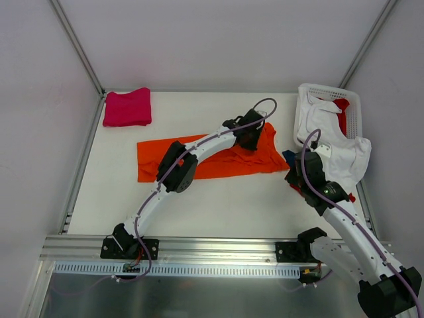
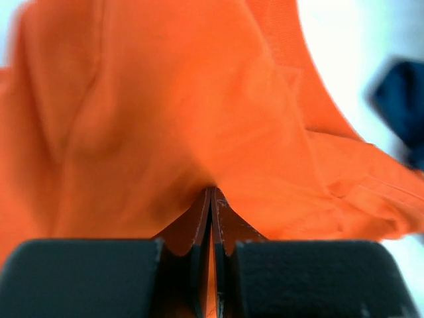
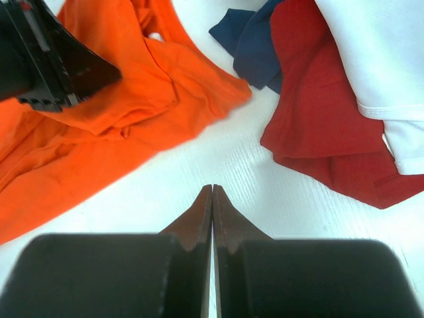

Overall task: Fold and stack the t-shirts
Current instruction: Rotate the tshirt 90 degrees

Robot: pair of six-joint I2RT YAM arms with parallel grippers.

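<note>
From above, the left gripper (image 1: 250,136) sits down on the right end of the orange t-shirt (image 1: 218,165), which lies stretched across the middle of the white table (image 1: 218,205); the magenta t-shirt (image 1: 127,107) rests folded in the far left corner, and the white basket (image 1: 331,89) at far right spills a white t-shirt (image 1: 344,156) and a red t-shirt (image 1: 342,109) beside the right arm (image 1: 331,199). Pale panels wall the table in, and a metal rail (image 1: 218,246) runs along its near edge. At the left wrist, the fingers (image 2: 199,222) are pressed together, pinching a bunched fold of orange cloth. At the right wrist, the right gripper (image 3: 212,189) has its fingers pressed together on nothing, over bare table, with the dark blue t-shirt (image 3: 255,43) and the red one ahead
</note>
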